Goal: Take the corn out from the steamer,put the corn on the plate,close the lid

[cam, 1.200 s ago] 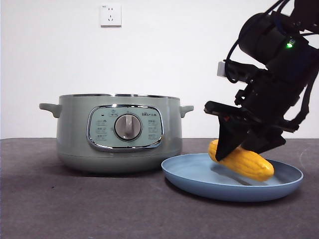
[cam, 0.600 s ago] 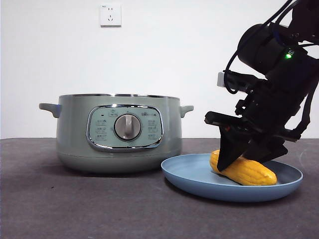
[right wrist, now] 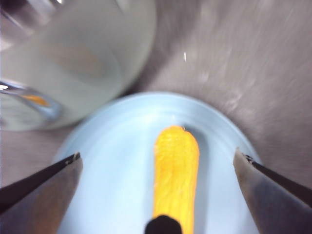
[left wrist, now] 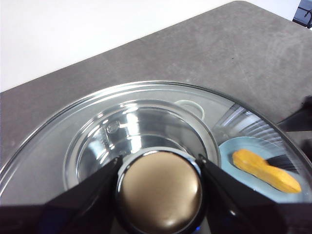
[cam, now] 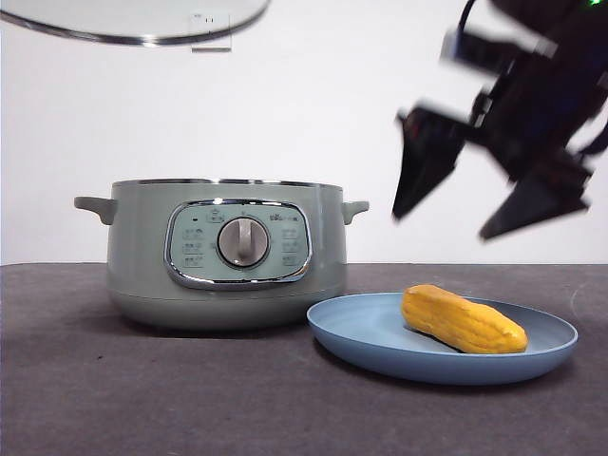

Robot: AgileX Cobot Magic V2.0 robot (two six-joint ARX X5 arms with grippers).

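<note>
The corn point(cam: 463, 320) lies on the light-blue plate point(cam: 370, 344), to the right of the sage-green steamer point(cam: 142, 266), which stands uncovered. My right gripper point(cam: 465, 204) hangs open and empty well above the corn; its wrist view shows the corn point(right wrist: 175, 170) on the plate point(right wrist: 112, 161) between the spread jaws. My left gripper point(left wrist: 158, 187) is shut on the lid's knob point(left wrist: 160, 190) and holds the glass lid point(left wrist: 58, 146) up over the steamer; the lid's rim point(cam: 133, 28) shows at the top left of the front view. Through the glass I see the pot point(left wrist: 141, 131) and the corn point(left wrist: 265, 170).
A dark grey table point(cam: 190, 399) carries the steamer and plate. A white wall with a socket point(cam: 211, 38) stands behind. The table's far edge point(left wrist: 122, 46) shows in the left wrist view.
My right gripper has let go of the corn, opened and risen well above the plate. The corn now lies free on the plate. The lid's rim has come into the front view's top.
</note>
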